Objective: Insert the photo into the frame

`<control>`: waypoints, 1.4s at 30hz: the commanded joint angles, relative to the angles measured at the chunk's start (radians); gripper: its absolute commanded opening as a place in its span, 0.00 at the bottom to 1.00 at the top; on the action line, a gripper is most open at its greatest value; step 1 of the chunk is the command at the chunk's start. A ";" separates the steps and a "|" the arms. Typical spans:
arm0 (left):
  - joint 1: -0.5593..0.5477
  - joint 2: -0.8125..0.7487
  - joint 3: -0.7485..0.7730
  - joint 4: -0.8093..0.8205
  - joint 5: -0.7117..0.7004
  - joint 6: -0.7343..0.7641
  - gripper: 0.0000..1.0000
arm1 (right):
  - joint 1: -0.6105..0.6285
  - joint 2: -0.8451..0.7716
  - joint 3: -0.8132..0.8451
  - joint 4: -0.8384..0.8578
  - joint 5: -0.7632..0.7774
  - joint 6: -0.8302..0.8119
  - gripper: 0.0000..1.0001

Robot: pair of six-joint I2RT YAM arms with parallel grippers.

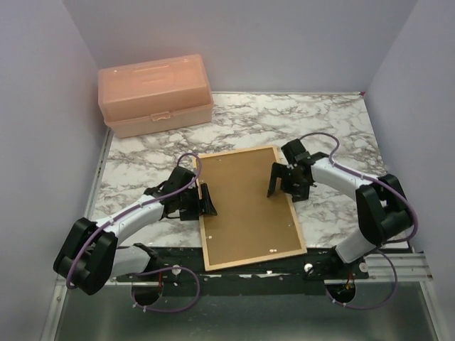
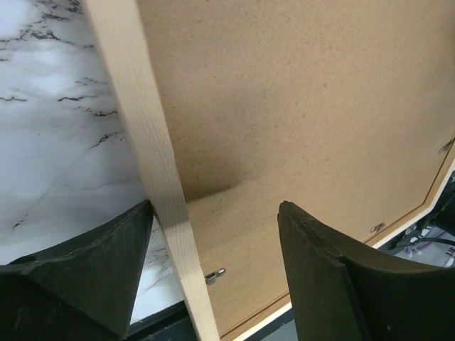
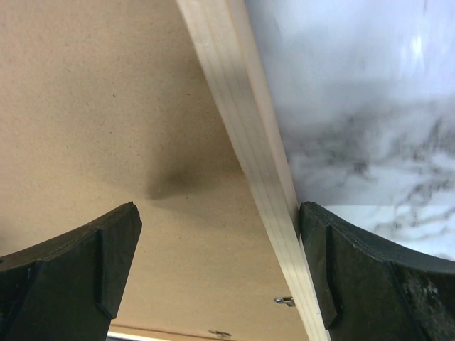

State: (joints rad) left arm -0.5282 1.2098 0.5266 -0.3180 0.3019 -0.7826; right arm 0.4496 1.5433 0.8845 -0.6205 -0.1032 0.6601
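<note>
- Photo: you had none showing in any view. Whether it lay under the brown backing board [image 1: 245, 206] could not be told.
- Frame [image 1: 234, 152]: it lay flat, back side up, on the bench [image 1: 142, 160] between your two arms. Its near short end sat by the bench's near edge, and the backing board sat inside the wooden bars.
- Progress (judgement): if the photo was under the board, loading was done, and you had only to secure the back. If not, the board had to come out first and the main step was not yet done. The pictures did not settle which.
- Metal tabs [image 2: 215, 273]: small ones showed along the inner edge of the bars. Whether they were turned over the board was too small to tell.
- Left tool [image 1: 206, 201]: released, jaws apart astride the frame's left long bar, one finger over the bench and one over the board, grasping nothing.
- Right tool [image 1: 279, 181]: released, jaws wide apart astride the right long bar, likewise grasping nothing.
- Count:
  - one frame, one backing board, no photo or glass sheet in view
  - one peach toolbox [image 1: 156, 96] at the far left of the bench, well apart from the frame
  - two arms, two tools
  - three tabs in the left wrist view, two in the right
</note>
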 commanded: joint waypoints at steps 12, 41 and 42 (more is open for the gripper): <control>-0.118 -0.036 0.031 0.063 0.146 -0.135 0.71 | 0.026 0.399 0.587 0.044 -0.108 -0.083 1.00; -0.164 -0.350 0.054 -0.076 -0.038 -0.101 0.77 | 0.023 -0.317 -0.126 -0.073 0.125 0.128 1.00; -0.158 -0.358 0.047 -0.077 -0.035 -0.102 0.77 | 0.023 -0.346 -0.149 -0.073 0.119 0.134 1.00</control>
State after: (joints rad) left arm -0.7136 0.9062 0.5766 -0.3630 0.3023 -0.9009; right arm 0.4702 1.2991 0.8108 -0.6727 0.0544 0.7269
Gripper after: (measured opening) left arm 0.766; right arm 0.998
